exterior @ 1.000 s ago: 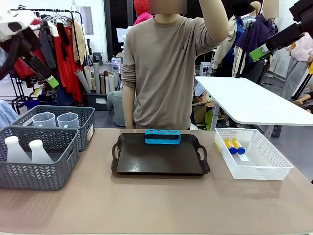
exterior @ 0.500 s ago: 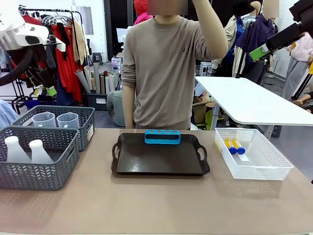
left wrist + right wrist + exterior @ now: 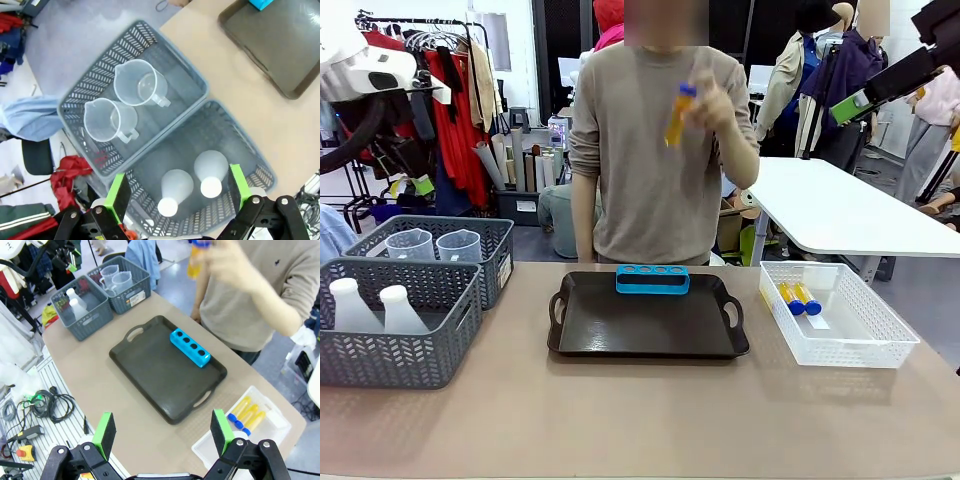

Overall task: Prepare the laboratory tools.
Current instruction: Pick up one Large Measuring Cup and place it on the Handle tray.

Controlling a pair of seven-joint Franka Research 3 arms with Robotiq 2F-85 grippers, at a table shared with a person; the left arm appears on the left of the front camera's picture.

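The person's hand holds an amber tube with a blue cap (image 3: 676,115) at chest height, above the blue four-hole rack (image 3: 652,279) that stands at the far edge of the black tray (image 3: 650,325). More amber tubes (image 3: 796,298) lie in the white basket (image 3: 860,345). Two clear beakers (image 3: 140,86) and two white flasks (image 3: 176,189) sit in grey baskets (image 3: 192,80). My left gripper (image 3: 177,192) hangs open high over the flasks. High above the table's near side, my right gripper (image 3: 163,432) is open, with the tray (image 3: 165,372) and rack (image 3: 190,347) below it.
The grey baskets (image 3: 470,290) fill the table's left side and the white basket the right. Bare tabletop (image 3: 650,420) runs along the near edge. A white table (image 3: 840,210) and clothes racks stand behind the person.
The person's raised hand has come down from head height to the chest, with the tube in it. My left arm shifted slightly at the top left.
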